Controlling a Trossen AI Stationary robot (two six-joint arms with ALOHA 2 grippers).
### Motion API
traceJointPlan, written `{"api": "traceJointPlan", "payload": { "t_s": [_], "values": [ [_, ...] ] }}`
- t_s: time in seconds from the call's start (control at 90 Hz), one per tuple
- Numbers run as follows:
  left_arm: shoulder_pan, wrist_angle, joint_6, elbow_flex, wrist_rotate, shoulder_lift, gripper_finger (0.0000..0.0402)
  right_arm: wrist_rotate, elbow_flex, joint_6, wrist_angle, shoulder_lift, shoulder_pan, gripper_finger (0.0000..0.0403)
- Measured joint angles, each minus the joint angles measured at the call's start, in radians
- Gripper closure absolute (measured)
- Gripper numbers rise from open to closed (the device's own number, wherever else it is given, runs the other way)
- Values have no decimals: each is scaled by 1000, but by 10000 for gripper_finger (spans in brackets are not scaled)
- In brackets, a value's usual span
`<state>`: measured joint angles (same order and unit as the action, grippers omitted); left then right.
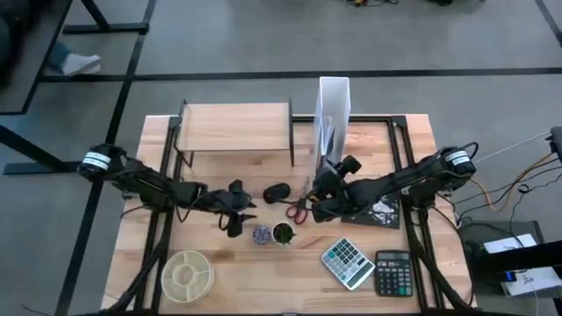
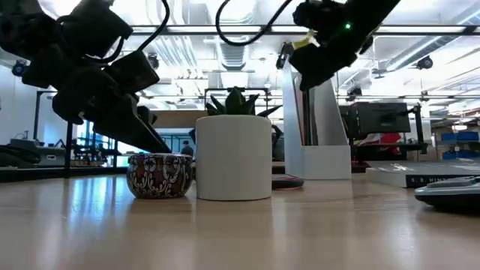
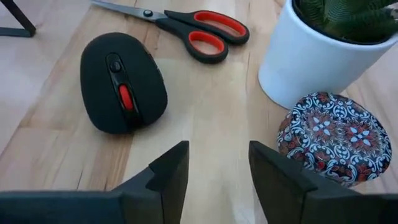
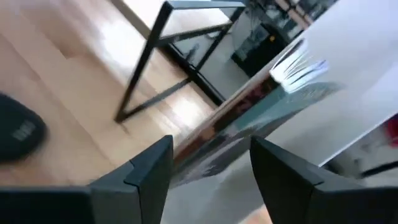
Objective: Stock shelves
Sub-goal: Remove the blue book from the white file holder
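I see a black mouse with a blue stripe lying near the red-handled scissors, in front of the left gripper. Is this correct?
Not quite. The mouse has a red stripe, not blue, as the left wrist view shows. The rest holds: it lies near the red-handled scissors, ahead of the left gripper, whose fingers are open.

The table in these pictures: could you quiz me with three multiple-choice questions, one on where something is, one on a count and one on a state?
1. Where is the black mouse?
A) on the tabletop, in front of the shelf, by the scissors
B) on top of the shelf
C) under the scissors

2. How many calculators are there?
A) one
B) two
C) four

3. The left gripper has its jaws:
A) shut on the scissors
B) shut on the mouse
C) open, empty

Answers:
1. A, the high view shows it there.
2. B, two lie side by side.
3. C, the left wrist view shows bare wood between them.
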<state>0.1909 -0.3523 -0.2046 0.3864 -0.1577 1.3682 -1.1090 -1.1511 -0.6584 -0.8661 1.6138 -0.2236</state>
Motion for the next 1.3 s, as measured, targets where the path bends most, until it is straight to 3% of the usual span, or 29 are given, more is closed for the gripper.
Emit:
{"api": "traceJointPlan", "payload": {
  "t_s": [0.5, 0.656, 1.056, 1.3],
  "values": [
    [0, -7, -3, -4, 0, 3, 256, -139, 0, -36, -16, -8, 37, 264],
    [0, -7, -3, -5, 0, 3, 250, -150, 0, -148, -15, -8, 52, 298],
    [0, -10, -3, -5, -1, 3, 250, -55, -6, -300, -8, -12, 103, 391],
    [0, -11, -3, -7, -1, 3, 261, 10, -80, -239, -99, -45, 84, 398]
  ]
}}
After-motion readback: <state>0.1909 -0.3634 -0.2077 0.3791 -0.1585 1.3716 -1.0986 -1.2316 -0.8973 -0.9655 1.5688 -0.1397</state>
